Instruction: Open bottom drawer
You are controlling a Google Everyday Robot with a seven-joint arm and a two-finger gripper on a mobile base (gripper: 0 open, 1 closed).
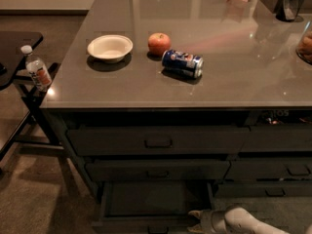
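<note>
The bottom drawer (pixel 146 224), dark grey and lowest of the left three-drawer stack, stands pulled out, and its dark inside (pixel 156 198) shows from above. Its small centre handle (pixel 158 229) is at the frame's bottom edge. My gripper (pixel 196 220), pale grey on a light arm (pixel 239 222) coming in from the lower right, sits at the right end of the drawer's front edge. It holds the edge.
Two taller drawers (pixel 158 141) (pixel 157 170) sit above, and the neighbouring stack (pixel 275 191) is to the right. The countertop holds a white bowl (pixel 109 47), an apple (pixel 159 44) and a lying blue can (pixel 182 63). A water bottle (pixel 37 71) stands on a black stand at the left.
</note>
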